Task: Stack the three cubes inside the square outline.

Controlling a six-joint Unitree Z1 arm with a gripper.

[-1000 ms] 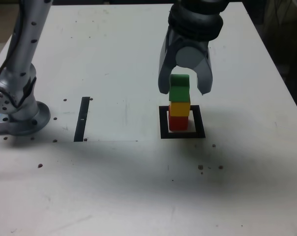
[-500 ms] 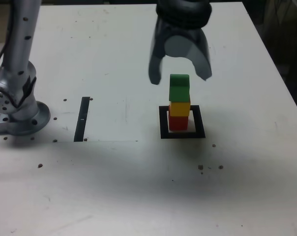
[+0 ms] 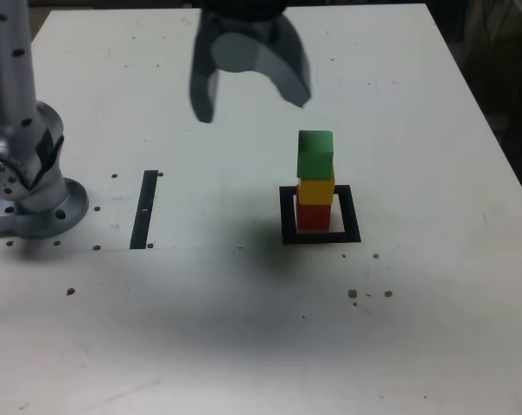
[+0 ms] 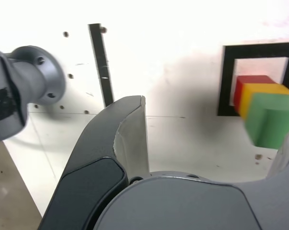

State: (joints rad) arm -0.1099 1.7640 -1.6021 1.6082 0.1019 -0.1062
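Inside the square outline [image 3: 288, 216] three cubes stand in one stack: the red cube [image 3: 313, 216] lowest, the yellow cube [image 3: 316, 189] on it, the green cube [image 3: 315, 154] on top, sitting slightly askew. My gripper [image 3: 251, 105] hangs high above the table, up and to the exterior view's left of the stack, open and empty. In the wrist view one grey finger [image 4: 130, 139] fills the foreground. Beside it the green cube [image 4: 273, 120], yellow cube [image 4: 259, 93] and red cube [image 4: 247, 84] show over the square outline [image 4: 226, 81].
A thin black strip [image 3: 144, 209] lies on the white table at the exterior view's left, close to the arm's grey base [image 3: 32, 190]. Small dark specks dot the table near the front. The strip [image 4: 101, 64] and base [image 4: 25, 86] also show in the wrist view.
My gripper rose from the green cube and swung to the exterior view's left. The green cube stayed on the stack.
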